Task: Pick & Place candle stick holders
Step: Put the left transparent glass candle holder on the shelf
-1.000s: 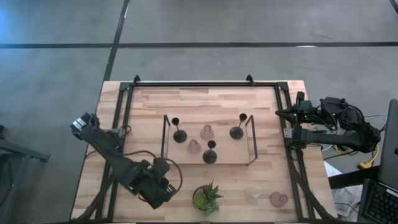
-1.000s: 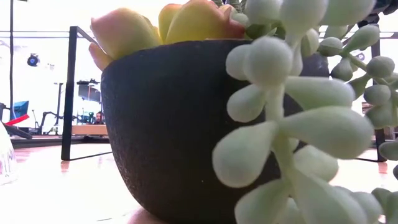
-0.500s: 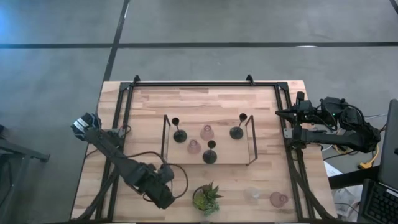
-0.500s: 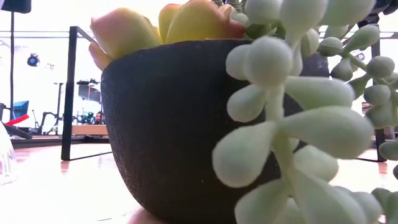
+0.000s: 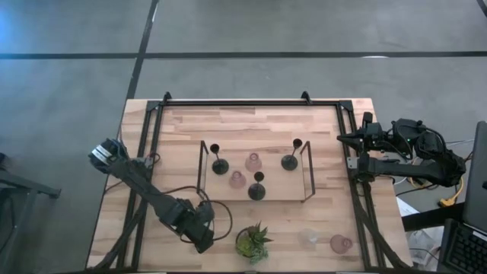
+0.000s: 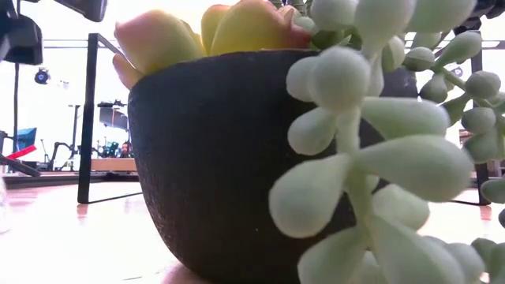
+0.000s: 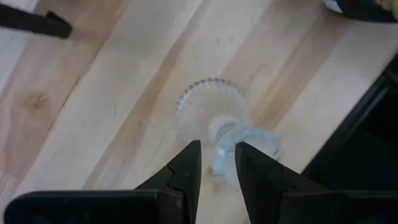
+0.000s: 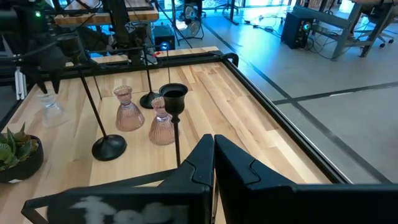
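In the low view the potted plant (image 6: pixel 237 158) fills the frame, hiding the tray and most of the bench (image 6: pixel 63 237).

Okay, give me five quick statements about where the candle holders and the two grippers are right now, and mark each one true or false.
1. Three black candle holders stand on the wooden tray. True.
2. The left gripper is closed around a pink holder. False: its fingers close on a clear glass holder on the table, near the potted plant.
3. The right gripper is shut and holds nothing. True: it waits at the table's right edge.
4. All pink glass holders are on the tray. False: two are there; one pink holder stands at the table's front right.
5. The plant sits on the tray. False: it is in front of it.
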Robot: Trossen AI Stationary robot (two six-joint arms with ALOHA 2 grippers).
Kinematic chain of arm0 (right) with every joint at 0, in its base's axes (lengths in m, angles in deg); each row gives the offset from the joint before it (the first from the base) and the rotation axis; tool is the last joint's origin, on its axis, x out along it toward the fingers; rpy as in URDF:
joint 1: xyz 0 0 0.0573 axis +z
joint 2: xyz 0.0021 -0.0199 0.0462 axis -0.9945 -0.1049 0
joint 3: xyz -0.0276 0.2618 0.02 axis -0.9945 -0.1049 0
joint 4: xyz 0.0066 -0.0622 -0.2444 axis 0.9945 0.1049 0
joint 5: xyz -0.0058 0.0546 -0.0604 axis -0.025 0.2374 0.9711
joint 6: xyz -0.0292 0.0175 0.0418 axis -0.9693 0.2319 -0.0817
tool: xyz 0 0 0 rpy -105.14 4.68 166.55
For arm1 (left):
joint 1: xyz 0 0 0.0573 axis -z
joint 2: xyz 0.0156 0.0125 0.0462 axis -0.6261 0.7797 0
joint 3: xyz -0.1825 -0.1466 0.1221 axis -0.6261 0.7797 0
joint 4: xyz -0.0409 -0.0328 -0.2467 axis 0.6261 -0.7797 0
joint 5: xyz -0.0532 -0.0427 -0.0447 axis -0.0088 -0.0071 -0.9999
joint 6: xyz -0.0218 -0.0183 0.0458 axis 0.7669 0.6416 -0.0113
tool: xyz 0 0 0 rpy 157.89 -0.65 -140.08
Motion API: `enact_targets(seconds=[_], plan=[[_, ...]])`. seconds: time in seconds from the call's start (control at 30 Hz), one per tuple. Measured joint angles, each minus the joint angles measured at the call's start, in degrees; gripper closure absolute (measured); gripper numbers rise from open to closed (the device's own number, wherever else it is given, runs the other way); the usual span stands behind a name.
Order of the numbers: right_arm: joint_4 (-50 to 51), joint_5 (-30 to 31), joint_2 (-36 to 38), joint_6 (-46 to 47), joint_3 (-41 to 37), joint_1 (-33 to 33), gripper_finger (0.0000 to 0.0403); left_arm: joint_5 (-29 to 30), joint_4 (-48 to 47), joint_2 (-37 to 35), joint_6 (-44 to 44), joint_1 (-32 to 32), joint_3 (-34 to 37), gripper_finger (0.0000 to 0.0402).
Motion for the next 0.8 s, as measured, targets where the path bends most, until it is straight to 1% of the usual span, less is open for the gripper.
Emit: enact_targets(seconds=[0.27,0.33,0.43,0.53,0.67,0.8], plan=[[0.0,0.0,0.0,0.0,0.0,0.0,0.0394,-1.1,3.3,0.0,-2.5,-1.2,2.2,0.0304],[0.0,0.0,0.0,0.0,0.0,0.0,0.0394,-1.2,3.3,0.0,-3.5,-1.4,2.2,0.0321],[0.0,0.0,0.0,0.0,0.0,0.0,0.0394,-1.3,3.5,0.0,-4.2,-1.8,2.1,0.0369],[0.0,0.0,0.0,0.0,0.0,0.0,0.0394,-1.7,3.7,0.0,-4.9,-2.2,2.1,0.0372],[0.0,0.0,0.0,0.0,0.0,0.0,0.0394,-1.5,0.9,0.0,-6.2,-2.9,-0.3,0.0372],[0.0,0.0,0.0,0.0,0.0,0.0,0.0394,-0.2,-3.3,-0.1,-8.7,-4.0,-6.3,0.0372]])
